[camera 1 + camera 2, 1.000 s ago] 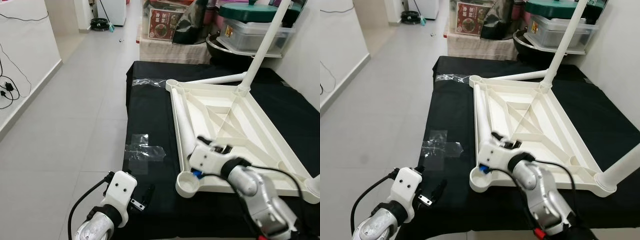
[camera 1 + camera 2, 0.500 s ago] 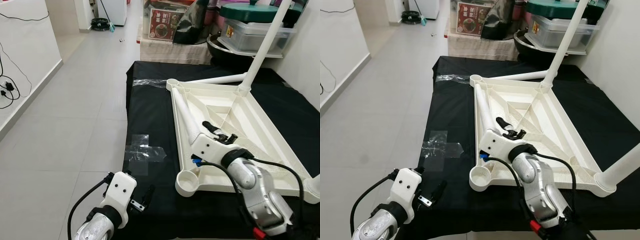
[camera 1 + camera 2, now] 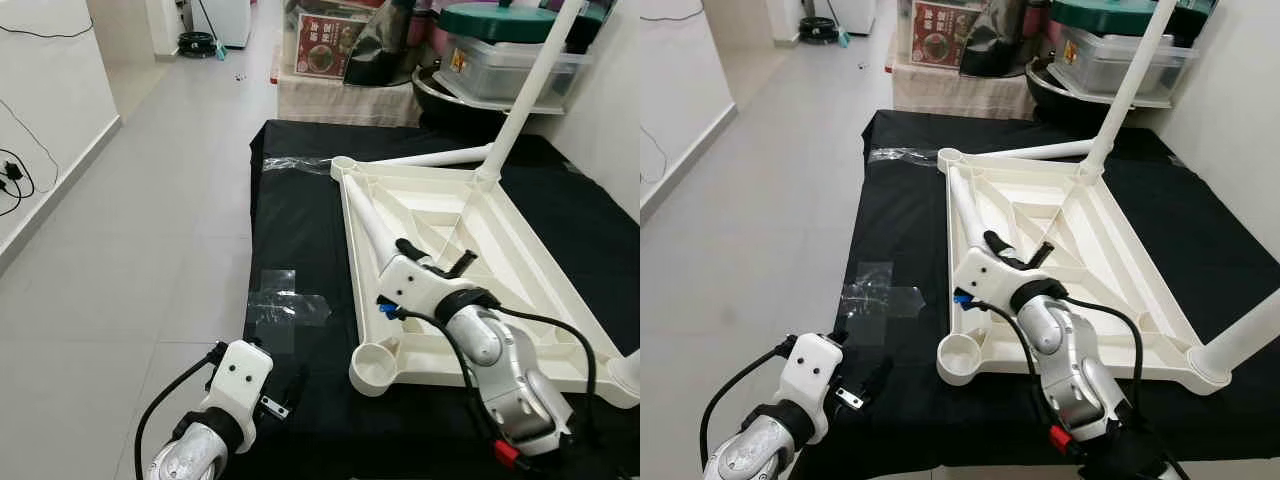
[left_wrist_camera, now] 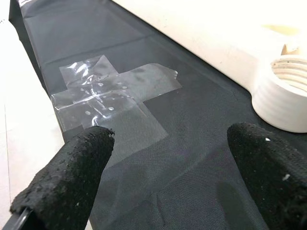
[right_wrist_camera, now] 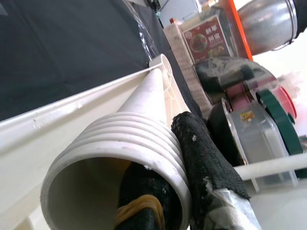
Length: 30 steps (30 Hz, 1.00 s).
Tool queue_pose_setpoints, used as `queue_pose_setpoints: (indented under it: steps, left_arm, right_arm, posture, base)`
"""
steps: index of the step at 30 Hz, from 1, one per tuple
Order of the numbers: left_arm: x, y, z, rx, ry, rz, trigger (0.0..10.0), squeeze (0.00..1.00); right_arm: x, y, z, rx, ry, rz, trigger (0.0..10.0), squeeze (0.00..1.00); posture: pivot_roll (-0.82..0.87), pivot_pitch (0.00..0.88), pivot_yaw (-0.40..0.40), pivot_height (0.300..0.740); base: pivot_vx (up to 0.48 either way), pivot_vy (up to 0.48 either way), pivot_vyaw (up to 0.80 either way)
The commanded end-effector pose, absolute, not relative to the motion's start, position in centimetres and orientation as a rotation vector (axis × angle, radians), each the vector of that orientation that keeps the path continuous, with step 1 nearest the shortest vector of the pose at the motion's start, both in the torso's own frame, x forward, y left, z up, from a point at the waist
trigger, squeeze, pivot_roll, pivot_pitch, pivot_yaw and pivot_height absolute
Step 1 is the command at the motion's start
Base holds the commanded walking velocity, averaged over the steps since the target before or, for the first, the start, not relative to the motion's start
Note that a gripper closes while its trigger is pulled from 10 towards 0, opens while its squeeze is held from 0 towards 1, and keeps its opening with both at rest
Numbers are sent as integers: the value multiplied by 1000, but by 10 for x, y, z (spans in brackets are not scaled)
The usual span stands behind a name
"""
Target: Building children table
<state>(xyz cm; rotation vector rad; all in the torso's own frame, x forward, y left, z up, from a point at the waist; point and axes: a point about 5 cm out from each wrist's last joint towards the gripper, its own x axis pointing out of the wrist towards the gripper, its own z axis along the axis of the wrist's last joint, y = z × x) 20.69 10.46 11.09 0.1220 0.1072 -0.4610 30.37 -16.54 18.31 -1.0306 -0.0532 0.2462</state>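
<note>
- The white table top (image 3: 470, 240) lies upside down on a black cloth (image 3: 300, 230) spread over a raised table, ribbed underside facing up.
- One white leg (image 3: 528, 90) is fitted at the far corner and stands up at a slant; another leg (image 3: 440, 158) lies flat on the cloth along the far edge, and a further leg end (image 3: 628, 372) shows at the near right corner.
- The near left corner has a round threaded socket (image 3: 372, 367) with nothing in it.
- A loose leg (image 3: 370, 222) lies inside the frame along the left rail, its narrow end toward the far left corner socket (image 3: 951, 156).
- The right gripper (image 3: 1012, 252) is at the near, threaded end of that leg — in the right wrist view one black finger (image 5: 204, 160) runs along the outside of the threaded end and the other sits inside the hollow, so the jaws pinch the leg's wall.
- The left gripper (image 3: 285, 398) hangs low over the near left part of the cloth, its fingers (image 4: 72, 167) spread apart and holding nothing.
- A cross of clear tape (image 4: 115, 88) is stuck to the cloth just ahead of the left gripper, beside the empty socket.
- Boxes and containers (image 3: 500, 50) are stacked beyond the cloth.
</note>
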Motion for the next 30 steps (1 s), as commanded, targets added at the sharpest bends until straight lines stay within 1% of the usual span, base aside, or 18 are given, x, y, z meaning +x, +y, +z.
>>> queue_pose_setpoints:
  steps: [1,2,3,4,5,6,8,9,12,14,18,19,21,23,26,28,29,30]
  left_arm:
    - [207,104,110,125,112,-463,10000,0]
    - [207,104,110,126,112,-464,10000,0]
    - [208,105,109,128,112,-465,10000,0]
    - [208,105,109,128,112,-465,10000,0]
    - [208,105,109,130,112,-466,10000,0]
    - [208,105,109,130,112,-466,10000,0]
    - [209,106,109,130,113,-466,10000,0]
    - [209,106,109,130,113,-466,10000,0]
    - [210,106,108,128,115,-465,10000,0]
    - [210,106,108,128,115,-465,10000,0]
    - [211,107,107,128,124,-468,10000,0]
    - [211,107,107,119,129,-467,10000,0]
    - [211,107,107,119,129,-467,10000,0]
    - [213,109,107,112,134,-466,10000,0]
    - [214,109,107,109,133,-466,10000,0]
    - [215,111,109,92,131,-457,10000,0]
    - [217,112,110,74,125,-448,10000,24]
    - [219,114,112,55,118,-442,10000,894]
  right_arm:
    - [305,-171,186,-1000,-50,231,0,0]
    - [305,-174,186,-980,-39,224,0,0]
    - [306,-175,188,-912,-36,238,0,0]
    - [306,-175,188,-912,-36,238,0,0]
    - [307,-180,192,-811,-32,227,0,0]
    - [307,-180,192,-811,-32,227,0,0]
    - [309,-192,202,-649,-46,199,0,0]
    - [309,-192,202,-649,-46,199,0,0]
    - [311,-205,209,-608,-60,164,0,0]
    - [311,-205,209,-608,-60,164,0,0]
    - [310,-214,214,-620,-69,216,0,0]
    - [308,-221,215,-614,-69,256,0,0]
    - [308,-221,215,-614,-69,256,0,0]
    - [304,-232,216,-510,-59,312,0,0]
    - [303,-234,218,-455,-65,324,0,0]
    - [300,-236,220,-306,-85,340,0,0]
    - [298,-235,221,-229,-95,361,0,0]
    - [296,-234,221,-161,-100,376,0,0]
  posture:
    - [45,51,-109,740]
    - [46,51,-108,740]
    - [46,46,-108,740]
    - [46,46,-108,740]
    - [46,46,-108,740]
    - [46,46,-108,740]
    - [45,45,-101,740]
    - [45,45,-101,740]
    - [46,41,-100,740]
    - [46,41,-100,740]
    - [47,40,-95,740]
    - [45,39,-90,740]
    - [45,39,-90,740]
    - [51,41,-91,740]
    - [51,40,-90,740]
    - [54,33,-93,740]
    - [53,37,-94,740]
    - [52,36,-94,740]
  base:
    - [0,0,0]
    - [0,0,0]
    - [0,0,0]
    - [0,0,0]
    - [0,0,0]
    - [0,0,0]
    - [0,0,0]
    - [0,0,0]
    - [0,0,0]
    - [0,0,0]
    - [0,0,0]
    - [0,0,0]
    - [0,0,0]
    - [0,0,0]
    - [0,0,0]
    - [0,0,0]
    - [0,0,0]
    - [0,0,0]
